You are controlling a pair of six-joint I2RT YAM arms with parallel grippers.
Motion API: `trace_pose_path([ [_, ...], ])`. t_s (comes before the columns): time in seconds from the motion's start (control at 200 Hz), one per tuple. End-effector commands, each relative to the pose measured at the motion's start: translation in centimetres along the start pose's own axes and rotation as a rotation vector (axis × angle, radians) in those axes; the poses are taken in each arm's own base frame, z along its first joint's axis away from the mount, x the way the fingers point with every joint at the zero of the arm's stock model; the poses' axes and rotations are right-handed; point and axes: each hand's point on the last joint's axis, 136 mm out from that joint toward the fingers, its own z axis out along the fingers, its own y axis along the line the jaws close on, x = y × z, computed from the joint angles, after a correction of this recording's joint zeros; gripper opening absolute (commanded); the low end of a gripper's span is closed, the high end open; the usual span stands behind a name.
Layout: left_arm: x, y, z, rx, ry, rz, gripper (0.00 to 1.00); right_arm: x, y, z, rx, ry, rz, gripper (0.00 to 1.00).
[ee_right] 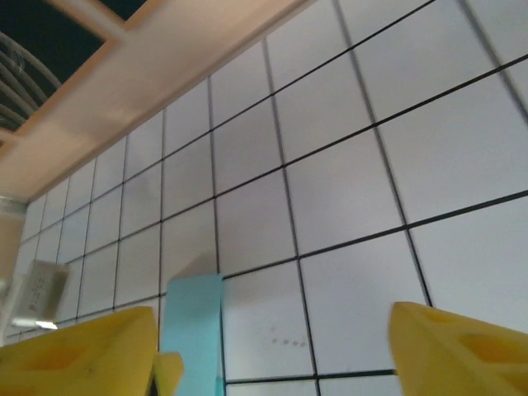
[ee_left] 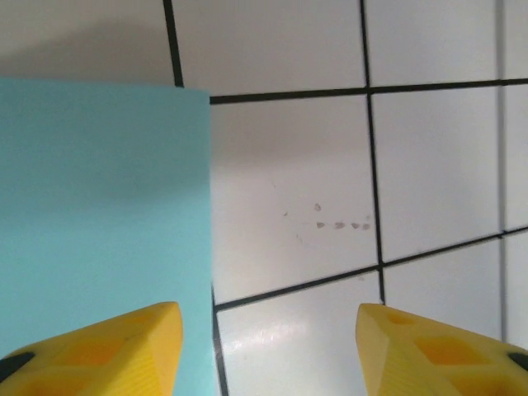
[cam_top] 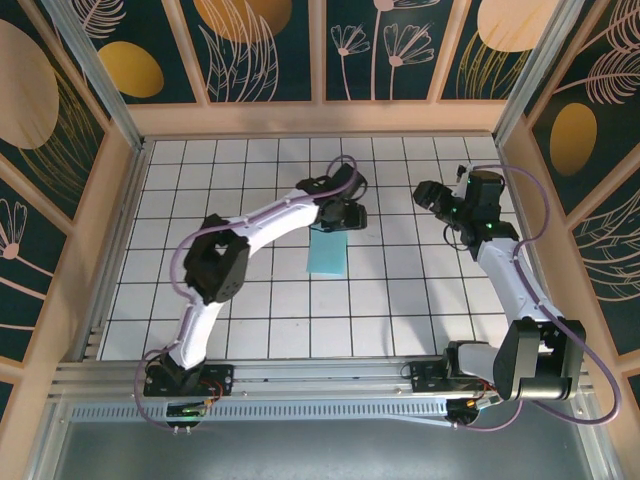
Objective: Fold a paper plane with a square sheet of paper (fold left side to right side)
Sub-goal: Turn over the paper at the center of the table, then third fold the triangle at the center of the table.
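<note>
We see the paper (cam_top: pixel 328 251) flat on the table (cam_top: pixel 220 170), approx. centre, a narrow rectangle w/ long axis near-to-far. L gripper (cam_top: pixel 346 220) hangs over its far end, jaws apart, empty. R gripper (cam_top: pixel 429 194) is well off right, also released. L arm's nearer.

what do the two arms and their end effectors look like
The left arm and right arm have white links with chunky black joints and black bases. A thin lilac cable runs along each. The left end effector and right end effector carry bright yellow wedge-shaped fingers with moulded recesses.
</note>
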Motion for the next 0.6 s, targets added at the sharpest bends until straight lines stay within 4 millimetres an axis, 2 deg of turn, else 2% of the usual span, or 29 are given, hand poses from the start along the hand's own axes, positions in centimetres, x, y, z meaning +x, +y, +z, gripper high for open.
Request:
trace_pose_path([
  [0.0, -3.3, -1.7, -5.0, 0.229, -0.135, 0.006, 0.59, 3.1, 2.4, 1.1, -0.136, 0.137, 0.066, 0.6],
  [0.16, -3.8, 2.5, -7.9, 0.367, -0.238, -0.098, 0.59, 8.0, 5.7, 4.1, -0.185, 0.3, 0.038, 0.39],
  [0.195, -3.5, 3.8, -7.7, 0.381, -0.244, -0.127, 0.59, 9.0, 6.5, 4.7, -0.19, 0.33, 0.027, 0.34],
  [0.205, -3.7, 3.7, -8.6, 0.399, -0.263, -0.127, 0.59, 9.3, 6.7, 5.0, -0.191, 0.338, 0.024, 0.33],
  [0.22, -3.7, 4.1, -8.8, 0.406, -0.273, -0.135, 0.59, 9.7, 7.0, 5.3, -0.192, 0.348, 0.022, 0.31],
  [0.285, -3.4, 5.8, -9.2, 0.401, -0.291, -0.171, 0.59, 11.5, 7.7, 6.5, -0.191, 0.39, 0.034, 0.19],
  [0.35, -2.9, 7.1, -9.3, 0.387, -0.297, -0.187, 0.59, 13.1, 8.4, 7.5, -0.21, 0.427, 0.044, 0.11],
  [0.4, -2.8, 7.5, -9.7, 0.385, -0.314, -0.189, 0.59, 14.2, 8.7, 8.3, -0.206, 0.454, 0.04, 0.06],
  [0.415, -2.1, 8.1, -9.3, 0.374, -0.303, -0.194, 0.59, 14.6, 8.7, 8.5, -0.203, 0.463, 0.035, 0.05],
  [0.455, -1.6, 8.5, -9.3, 0.374, -0.307, -0.195, 0.59, 15.6, 8.5, 9.2, -0.185, 0.489, 0.02, 0.0],
  [0.596, -0.3, 9.8, -9.0, 0.356, -0.319, -0.2, 0.58, 18.4, 7.7, 11.5, -0.15, 0.552, -0.025, 0.0],
])
